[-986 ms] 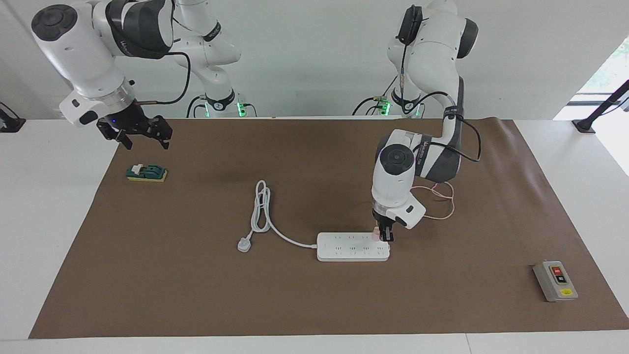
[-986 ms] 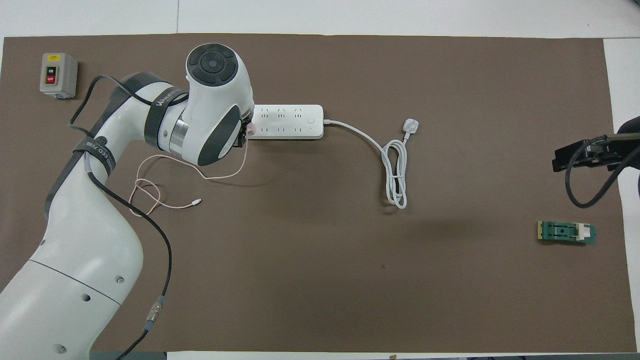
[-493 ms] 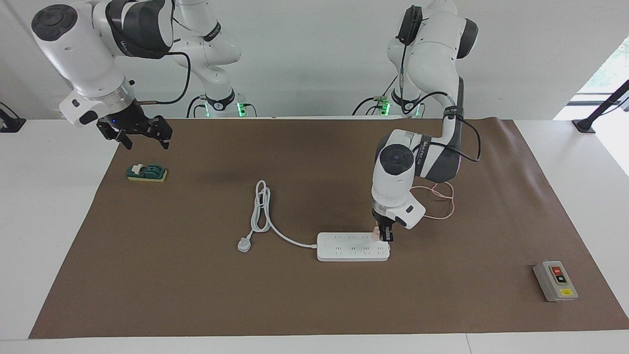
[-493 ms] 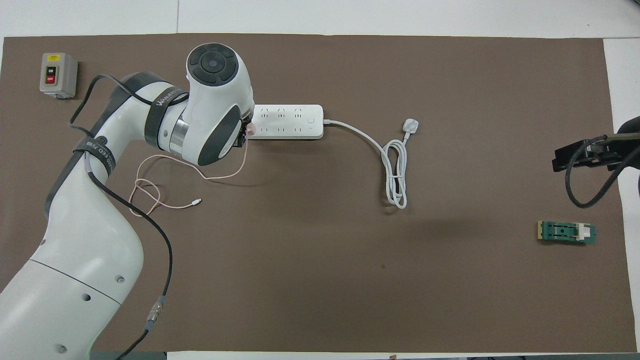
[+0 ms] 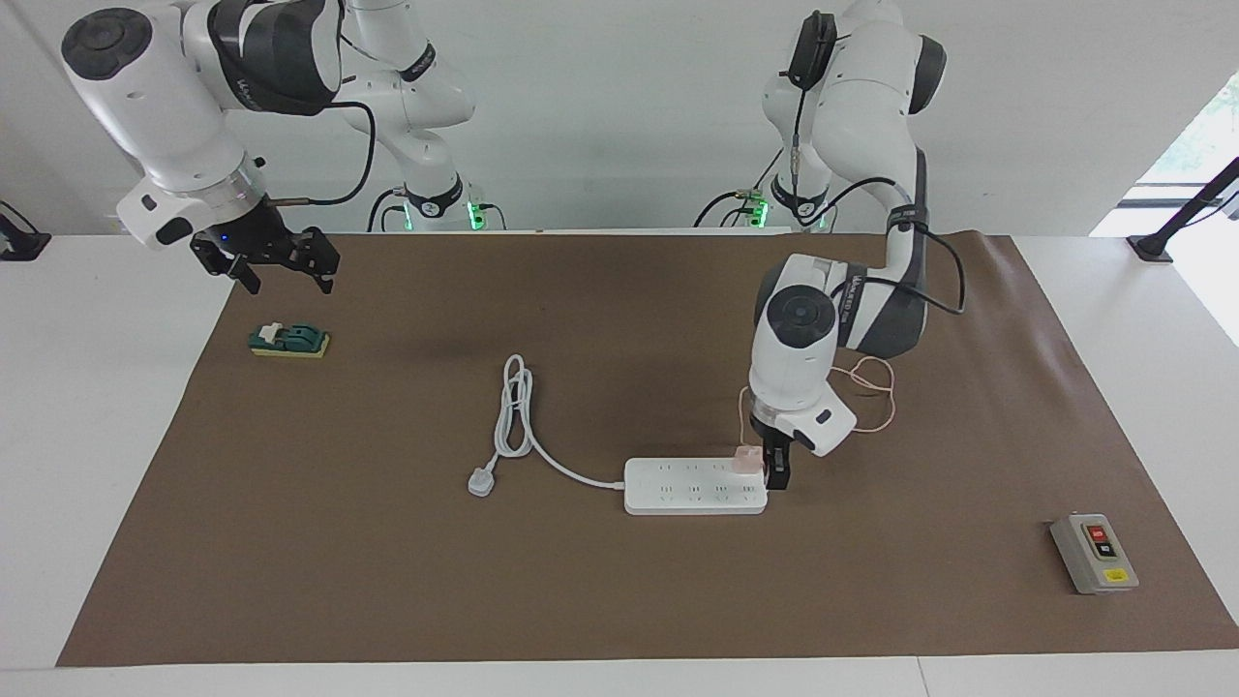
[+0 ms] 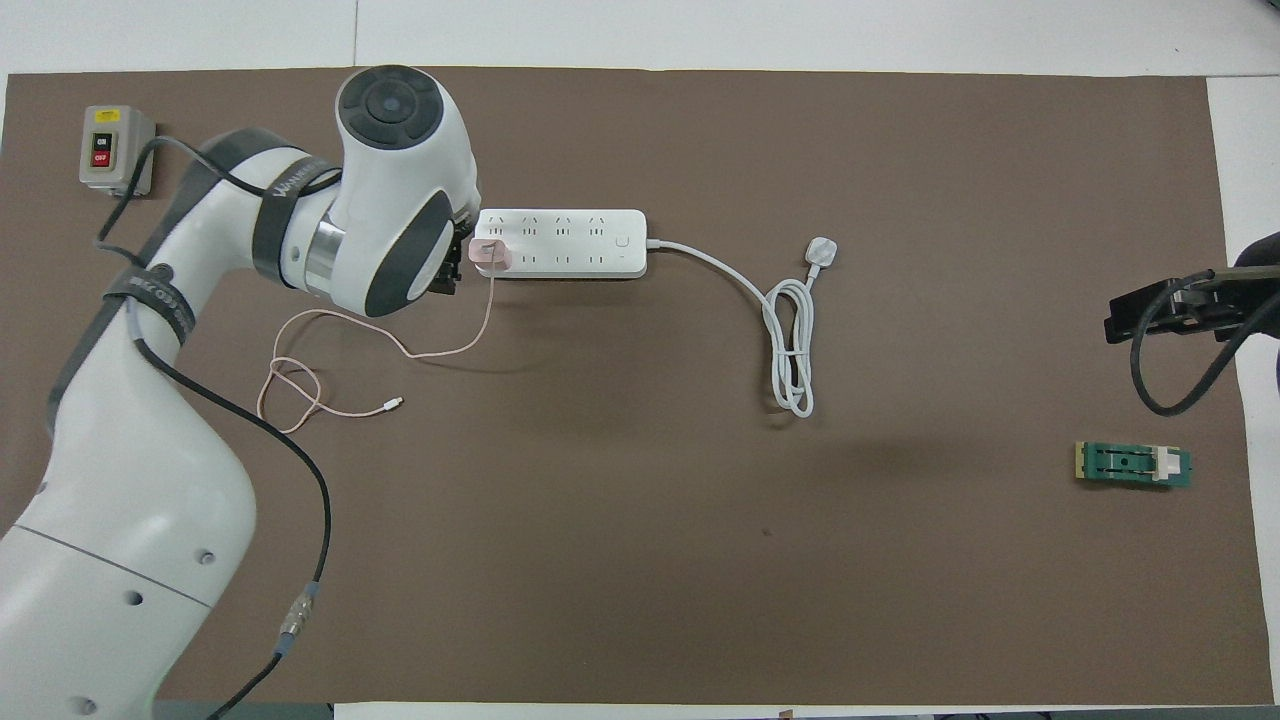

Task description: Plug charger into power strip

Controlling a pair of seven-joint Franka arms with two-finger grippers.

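The charger (image 5: 746,459) (image 6: 490,254) sits on the power strip (image 5: 695,487) (image 6: 560,243) at its end toward the left arm, with the left gripper (image 5: 777,471) just beside it.

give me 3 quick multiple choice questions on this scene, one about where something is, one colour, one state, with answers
1. Where does the charger sit?
A. on the power strip, at its end toward the left arm
B. on the mat beside the green switch block
C. on the grey button box

2. What colour is the charger's cable?
A. black
B. pale pink
C. green

3. What is the left gripper doing?
A. holding the charger in the air
B. beside the charger, off it
C. gripping the white plug

Answers: 1 A, the pink cube stands on the strip's end socket. 2 B, a thin pink line loops on the mat. 3 B, a gap shows between the charger and the gripper.
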